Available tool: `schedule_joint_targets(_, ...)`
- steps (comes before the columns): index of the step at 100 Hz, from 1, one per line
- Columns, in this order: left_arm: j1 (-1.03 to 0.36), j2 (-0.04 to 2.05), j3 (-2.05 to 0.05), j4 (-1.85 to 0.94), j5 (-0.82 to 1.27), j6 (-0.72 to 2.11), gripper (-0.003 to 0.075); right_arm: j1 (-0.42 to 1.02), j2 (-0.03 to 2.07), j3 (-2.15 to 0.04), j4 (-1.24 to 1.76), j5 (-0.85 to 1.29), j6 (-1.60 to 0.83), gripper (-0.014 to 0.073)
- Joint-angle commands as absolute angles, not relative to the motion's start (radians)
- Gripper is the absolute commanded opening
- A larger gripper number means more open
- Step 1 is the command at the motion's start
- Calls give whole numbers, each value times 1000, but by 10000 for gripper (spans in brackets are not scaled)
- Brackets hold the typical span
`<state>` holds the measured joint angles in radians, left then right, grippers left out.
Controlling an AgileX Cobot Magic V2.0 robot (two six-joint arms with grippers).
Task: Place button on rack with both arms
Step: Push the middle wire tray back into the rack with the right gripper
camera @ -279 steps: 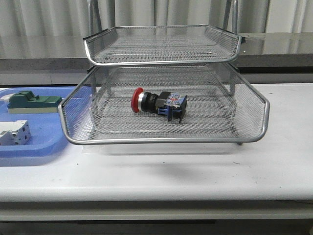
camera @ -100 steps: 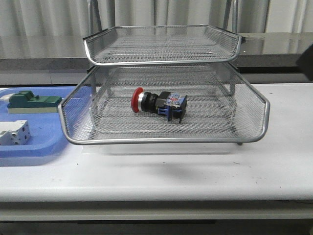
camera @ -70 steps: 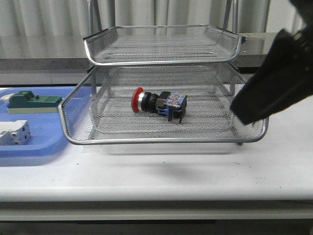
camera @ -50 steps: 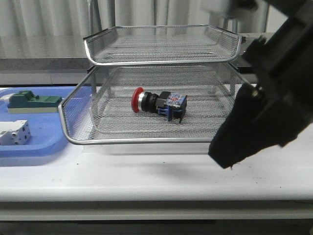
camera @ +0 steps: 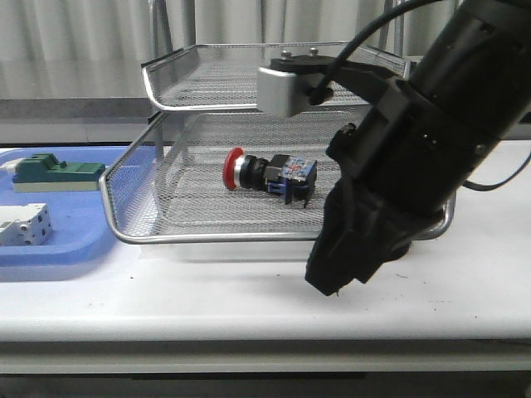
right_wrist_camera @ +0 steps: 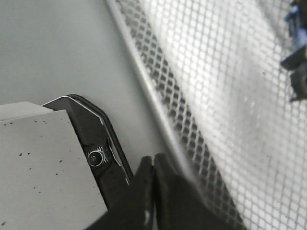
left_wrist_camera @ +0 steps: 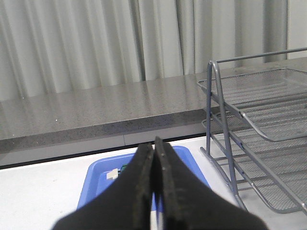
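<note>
The button (camera: 267, 176), with red cap, black body and blue rear block, lies on its side in the middle tier of the silver wire-mesh rack (camera: 207, 234). Its blue end shows in the right wrist view (right_wrist_camera: 297, 19). My right gripper (camera: 326, 282) is shut and empty, low over the table just in front of the rack's front rim, right of the button. In its wrist view the fingers (right_wrist_camera: 153, 165) are pressed together beside the rim (right_wrist_camera: 144, 91). My left gripper (left_wrist_camera: 154, 146) is shut and empty, away to the left of the rack (left_wrist_camera: 268, 139).
A flat blue tray (camera: 66, 249) left of the rack holds a green block part (camera: 54, 172) and a white terminal block (camera: 23, 225). The tray also shows in the left wrist view (left_wrist_camera: 103, 170). A grey counter and curtains stand behind.
My right arm has swung in from the right edge, down and leftward, to the front of the rack. The button and rack have not moved.
</note>
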<state>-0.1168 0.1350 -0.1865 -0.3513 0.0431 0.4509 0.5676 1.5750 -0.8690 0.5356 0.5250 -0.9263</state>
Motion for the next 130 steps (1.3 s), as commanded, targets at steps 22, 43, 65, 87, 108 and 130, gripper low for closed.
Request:
schedule_joint_targets(22, -116, 144, -213, -364, -36, 438, -20, 563, 1626, -970, 473, 416, -936, -65)
schedule_joint_targets(43, -116, 144, -213, -364, -36, 438, -20, 516, 1673, -1038, 462, 393, -936, -65)
schedule_joint_targets(65, -116, 144, -213, -364, -36, 438, -20, 444, 1712, -1104, 462, 396, -934, -65)
schedule_joint_targets(87, -116, 144, -213, -364, -36, 438, -20, 405, 1712, -1113, 462, 375, -912, -65)
schedule_joint_targets(108, -116, 144, -213, -364, -36, 438, -20, 407, 1704, -1113, 475, 471, -883, -65)
schedule_joint_targets(130, -116, 144, -213, -364, -36, 438, -20, 408, 1646, -1113, 509, 560, -800, -60)
